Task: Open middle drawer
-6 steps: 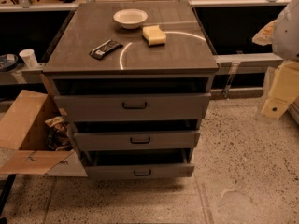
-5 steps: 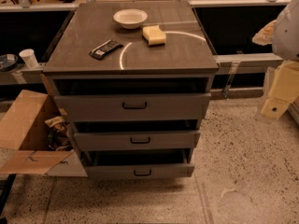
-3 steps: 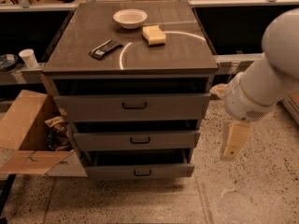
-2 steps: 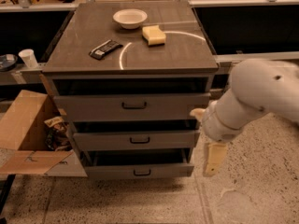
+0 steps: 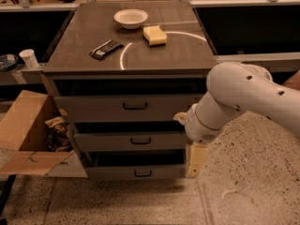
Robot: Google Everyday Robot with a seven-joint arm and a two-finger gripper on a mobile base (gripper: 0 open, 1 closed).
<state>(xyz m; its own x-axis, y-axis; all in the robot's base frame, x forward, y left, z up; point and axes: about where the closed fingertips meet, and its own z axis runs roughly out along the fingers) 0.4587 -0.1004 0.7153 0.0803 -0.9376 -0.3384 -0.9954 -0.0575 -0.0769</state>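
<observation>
Swung leftward to right edge of drawer fronts: gripper [image 5: 196,160], open; hanging low, may catch bottom drawer [image 5: 112,172] instead of middle drawer [image 5: 108,142].

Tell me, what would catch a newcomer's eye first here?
The big white arm reaches in from the right, its pincer hanging down at the cabinet's right edge, level with the lower drawers. The grey cabinet fills the centre, its middle drawer facing us, with a bowl, a sponge and a flat black object on top. An open cardboard box sits on the floor at left.
</observation>
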